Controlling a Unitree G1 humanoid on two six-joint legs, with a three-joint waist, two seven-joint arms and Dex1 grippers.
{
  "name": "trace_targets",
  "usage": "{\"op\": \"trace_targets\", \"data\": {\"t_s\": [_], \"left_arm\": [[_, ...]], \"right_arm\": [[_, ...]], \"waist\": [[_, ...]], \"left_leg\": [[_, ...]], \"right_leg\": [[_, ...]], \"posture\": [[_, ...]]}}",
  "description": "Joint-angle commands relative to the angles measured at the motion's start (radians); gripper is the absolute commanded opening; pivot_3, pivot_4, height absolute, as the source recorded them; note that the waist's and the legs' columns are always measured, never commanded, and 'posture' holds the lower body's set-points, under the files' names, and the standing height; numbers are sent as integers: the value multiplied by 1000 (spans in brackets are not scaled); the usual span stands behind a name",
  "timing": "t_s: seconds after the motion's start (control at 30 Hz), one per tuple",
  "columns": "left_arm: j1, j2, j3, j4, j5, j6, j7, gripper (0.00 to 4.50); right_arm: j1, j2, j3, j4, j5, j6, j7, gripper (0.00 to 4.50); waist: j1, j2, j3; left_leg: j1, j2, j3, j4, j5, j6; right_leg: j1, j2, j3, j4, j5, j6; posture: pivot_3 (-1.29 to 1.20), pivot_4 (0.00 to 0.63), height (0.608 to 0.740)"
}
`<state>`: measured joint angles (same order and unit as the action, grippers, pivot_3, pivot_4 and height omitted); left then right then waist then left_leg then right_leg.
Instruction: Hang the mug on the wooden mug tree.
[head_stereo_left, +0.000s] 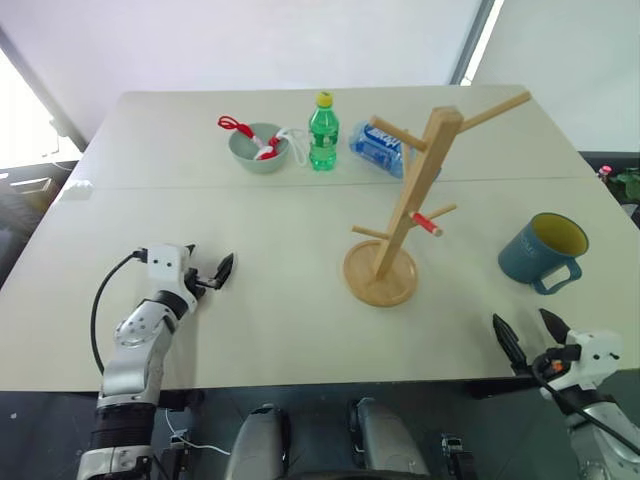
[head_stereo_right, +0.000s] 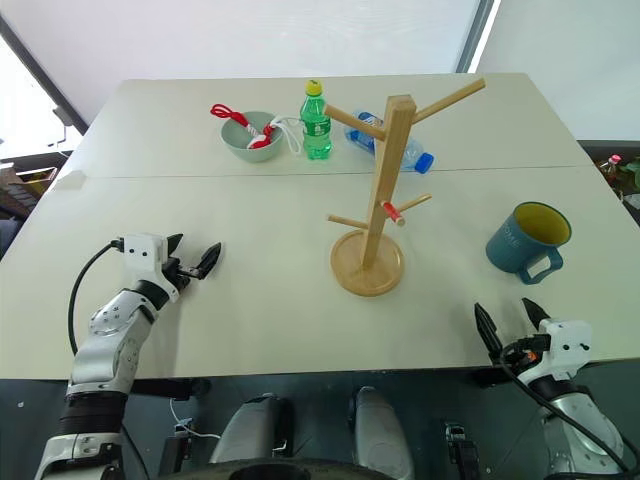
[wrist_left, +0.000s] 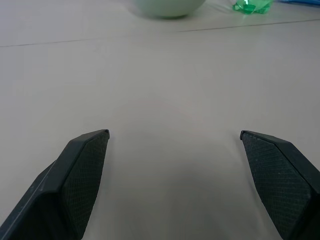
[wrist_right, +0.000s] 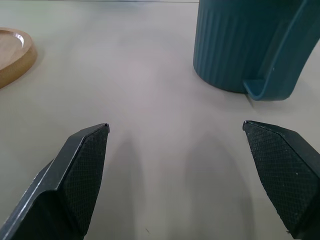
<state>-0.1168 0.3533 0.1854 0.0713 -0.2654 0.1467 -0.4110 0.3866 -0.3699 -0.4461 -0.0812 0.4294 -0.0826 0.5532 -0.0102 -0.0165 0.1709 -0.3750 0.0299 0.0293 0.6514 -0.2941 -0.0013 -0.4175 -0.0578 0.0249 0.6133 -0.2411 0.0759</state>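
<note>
The teal-blue mug (head_stereo_left: 541, 253) with a yellow inside stands upright on the table's right side, its loop handle turned toward the near edge. The wooden mug tree (head_stereo_left: 405, 205) rises from its round base at the table's middle, pegs bare, one red-tipped. My right gripper (head_stereo_left: 530, 336) hovers open at the near right edge, a short way in front of the mug (wrist_right: 250, 45), nothing between its fingers. My left gripper (head_stereo_left: 215, 272) is open above the near left of the table, pointing toward the back and empty.
At the back stand a pale green bowl (head_stereo_left: 258, 148) holding a red and white utensil, a green bottle (head_stereo_left: 322, 132) and a lying blue-labelled water bottle (head_stereo_left: 378, 148). The beige table (head_stereo_left: 280, 320) stretches bare between my grippers and the tree.
</note>
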Motion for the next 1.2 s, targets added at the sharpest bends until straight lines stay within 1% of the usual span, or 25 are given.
{"op": "trace_targets", "data": {"t_s": [0.03, 0.37, 0.43, 0.57, 0.67, 0.7, 0.73, 0.77, 0.93, 1.07, 1.2], "left_arm": [[9, 0, -6, -35, 4, -8, -5, 4500], [10, 5, -26, -59, -9, 13, -40, 4500], [13, 10, -47, -87, -19, 22, -77, 4500], [55, 42, -132, -252, -124, 67, -274, 4500], [77, 86, -199, -335, -155, 89, -382, 4500], [80, 101, -219, -363, -176, 109, -415, 4500], [80, 115, -234, -386, -194, 128, -442, 4500], [78, 130, -251, -409, -207, 145, -470, 4500], [32, 174, -321, -467, -234, 201, -552, 4500], [-7, 173, -353, -488, -238, 223, -570, 4500], [-28, 164, -361, -492, -240, 226, -565, 4500]], "right_arm": [[-9, -7, -5, -44, 5, 2, -7, 4445], [-22, -1, -3, -50, -5, -4, -24, 4445], [-24, -1, -6, -53, -5, -6, -30, 4445], [-34, -1, 3, -47, -9, -12, -25, 4445], [-48, 3, -13, -65, 19, -2, -32, 3691], [-51, -2, -16, -66, 7, -2, -43, 3089], [-54, -5, -18, -66, -2, -3, -49, 3089], [-57, -7, -21, -68, -2, -2, -54, 2315], [-92, -19, -26, -55, -12, 9, -85, 23], [-127, -28, -34, -17, -59, 19, -142, 23], [-155, -33, -49, 24, -72, 10, -175, 23]], "waist": [[0, 0, 0], [0, 0, 0], [0, 0, 0], [-1, 0, 0], [-1, 0, 0], [-1, 0, 0], [-1, 1, -1], [-2, 1, -1], [-2, 1, -1], [-2, 1, -1], [-1, 1, -1]], "left_leg": [[0, 0, 0, 0, 0, 0], [0, 0, 0, 0, 0, 0], [0, 0, 0, 0, 0, 0], [0, 0, 1, 1, 0, 0], [0, 0, 1, 1, 0, 0], [1, 1, 1, 1, 0, 0], [1, 1, 1, 1, 0, 0], [1, 1, 1, 1, 0, 0], [1, 2, 0, 1, 0, 0], [1, 2, 0, 3, 0, 0], [1, 1, 0, 3, 0, 0]], "right_leg": [[0, 0, 0, 0, 0, 0], [0, 2, -1, 0, 0, 0], [0, 2, -1, 0, 0, 0], [0, 4, -1, 0, 0, 0], [0, 6, 0, 0, 0, 0], [0, 6, 0, 0, 0, 0], [0, 6, 1, 0, 0, 0], [0, 7, 1, 1, 0, 0], [0, 9, 1, 1, 0, 0], [1, 10, 1, 1, 0, 0], [1, 11, 1, 1, 0, 0]], "posture": [[0, 150, 740], [0, 150, 740], [0, 150, 740], [0, 150, 740], [0, 150, 740], [0, 150, 740], [0, 150, 740], [0, 150, 740], [0, 150, 740], [0, 150, 740], [0, 150, 740]]}}
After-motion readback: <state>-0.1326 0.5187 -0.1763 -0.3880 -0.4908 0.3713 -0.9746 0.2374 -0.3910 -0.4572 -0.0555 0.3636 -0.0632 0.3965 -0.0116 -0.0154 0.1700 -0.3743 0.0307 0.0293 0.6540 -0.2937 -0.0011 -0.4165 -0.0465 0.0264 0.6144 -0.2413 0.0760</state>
